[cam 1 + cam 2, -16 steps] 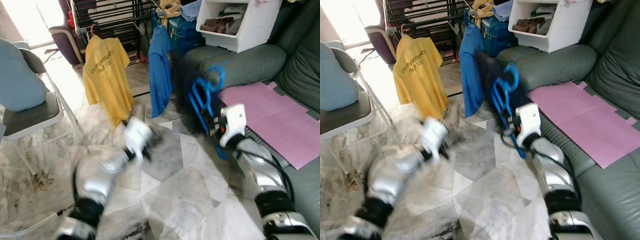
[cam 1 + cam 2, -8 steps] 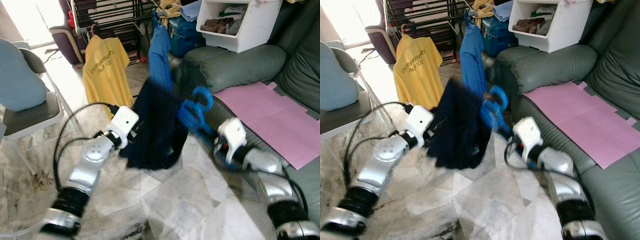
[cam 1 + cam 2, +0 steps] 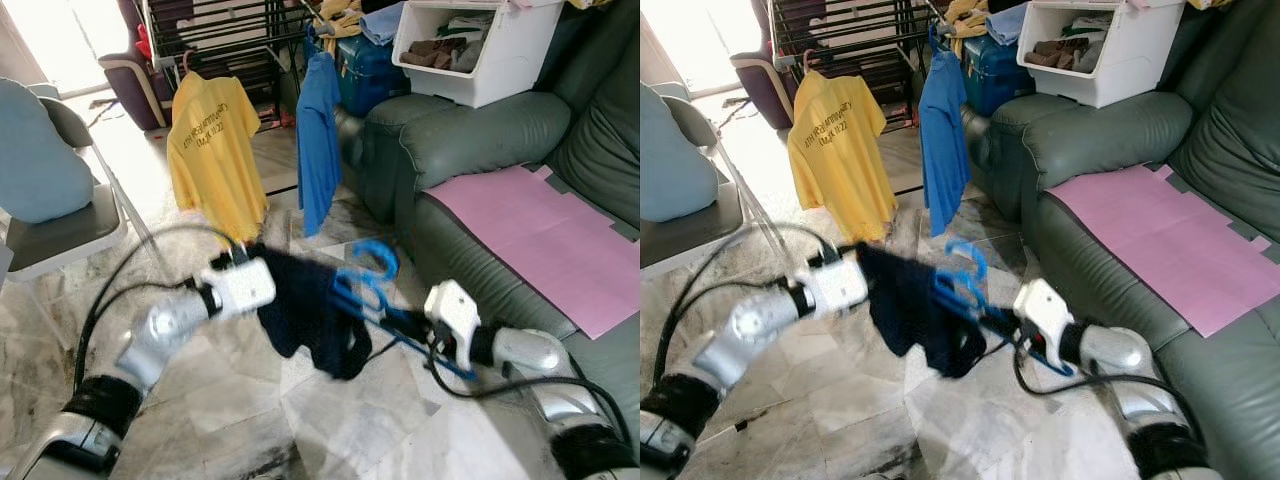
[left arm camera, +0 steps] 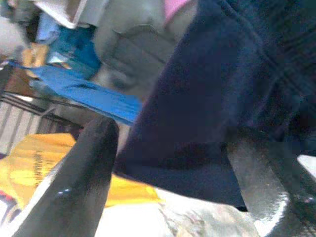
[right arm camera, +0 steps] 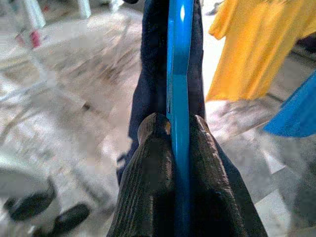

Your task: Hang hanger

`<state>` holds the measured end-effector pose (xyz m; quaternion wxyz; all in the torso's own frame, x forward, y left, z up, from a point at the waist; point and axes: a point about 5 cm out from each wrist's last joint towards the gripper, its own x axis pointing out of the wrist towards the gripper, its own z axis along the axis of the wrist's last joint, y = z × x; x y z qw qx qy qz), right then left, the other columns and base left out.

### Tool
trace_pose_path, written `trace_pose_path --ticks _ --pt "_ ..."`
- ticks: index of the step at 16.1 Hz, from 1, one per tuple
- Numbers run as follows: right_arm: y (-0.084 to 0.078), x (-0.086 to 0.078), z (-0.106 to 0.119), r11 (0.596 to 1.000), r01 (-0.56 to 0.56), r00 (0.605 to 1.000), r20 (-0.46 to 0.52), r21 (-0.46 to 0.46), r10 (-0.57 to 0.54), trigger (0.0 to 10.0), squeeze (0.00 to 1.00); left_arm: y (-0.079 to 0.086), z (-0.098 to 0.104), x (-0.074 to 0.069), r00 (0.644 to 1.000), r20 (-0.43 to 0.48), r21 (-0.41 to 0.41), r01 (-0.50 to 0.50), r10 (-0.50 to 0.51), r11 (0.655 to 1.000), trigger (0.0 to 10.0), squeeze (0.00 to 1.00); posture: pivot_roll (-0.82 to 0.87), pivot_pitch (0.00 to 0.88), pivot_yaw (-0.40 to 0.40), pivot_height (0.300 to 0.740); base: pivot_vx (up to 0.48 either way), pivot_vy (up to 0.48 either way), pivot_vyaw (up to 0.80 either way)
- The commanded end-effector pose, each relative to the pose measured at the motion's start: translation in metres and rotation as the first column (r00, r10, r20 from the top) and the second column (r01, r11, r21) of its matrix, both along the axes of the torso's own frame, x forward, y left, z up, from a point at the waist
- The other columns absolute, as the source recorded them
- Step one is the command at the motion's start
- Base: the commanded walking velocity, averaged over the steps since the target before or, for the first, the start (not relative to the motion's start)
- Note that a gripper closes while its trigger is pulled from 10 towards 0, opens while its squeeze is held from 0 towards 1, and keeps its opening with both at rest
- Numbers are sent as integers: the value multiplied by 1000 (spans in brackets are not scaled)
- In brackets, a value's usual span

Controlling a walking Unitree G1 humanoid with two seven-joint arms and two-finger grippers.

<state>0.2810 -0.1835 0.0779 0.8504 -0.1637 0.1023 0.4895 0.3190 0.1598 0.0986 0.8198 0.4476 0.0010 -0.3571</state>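
Observation:
A blue plastic hanger (image 3: 364,286) is clamped between the black fingers of my right gripper (image 5: 178,129), which is shut on its bar. My right gripper (image 3: 405,322) is low over the floor in front of the sofa. A dark navy garment (image 3: 312,318) drapes from the hanger and sags toward the floor. My left gripper (image 3: 268,287) is open around the garment's left edge, and the navy cloth (image 4: 207,108) lies between its fingers (image 4: 84,182). A black drying rack (image 3: 222,30) stands at the back, carrying a yellow T-shirt (image 3: 214,150) and a blue shirt (image 3: 318,140) on hangers.
A grey-green sofa (image 3: 480,130) runs along the right with a pink sheet (image 3: 545,235) on its seat and a white bin (image 3: 478,45) of clothes on its arm. A folding chair (image 3: 60,215) with a blue cushion stands at the left. Marble floor lies below the arms.
The right arm has come down and nearer to me with the hanger and garment. The left gripper, apart from the garment a second ago, is now at its edge with open fingers.

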Motion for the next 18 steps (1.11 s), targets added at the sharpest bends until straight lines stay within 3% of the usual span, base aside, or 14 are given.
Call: trace_pose_path --ticks 1,3,4,8,9,10,18 --pt "5 1 13 997 -77 996 49 -3 77 10000 0 3 -5 -3 999 -8 37 33 -32 999 10000 1000 -120 0 73 740 0 0 0" --pt "0 0 16 993 -115 992 37 -32 117 10000 0 2 -10 -2 998 -38 51 46 -44 998 10000 1000 -125 0 77 740 0 0 0" --pt "-4 1 17 990 -122 991 44 -65 125 10000 0 0 -10 0 997 -62 40 55 -53 998 10000 0 -127 0 78 740 0 0 0" --pt "-8 2 20 980 -141 984 85 -140 154 10000 0 -6 -17 0 981 -157 44 122 -114 992 10000 0 -132 0 84 740 0 0 0" --pt "-8 3 20 978 -143 983 93 -150 158 10000 0 -8 -17 0 978 -163 46 142 -132 989 4627 0 -132 0 84 740 0 0 0" --pt "-7 3 20 976 -143 981 108 -162 162 10000 0 -9 -17 4 976 -182 44 133 -123 990 0 0 -136 0 87 740 0 0 0" --pt "-7 5 16 970 -119 972 173 -213 158 10000 0 -16 -11 18 964 -221 108 177 -150 978 0 0 -146 0 109 740 0 0 0"
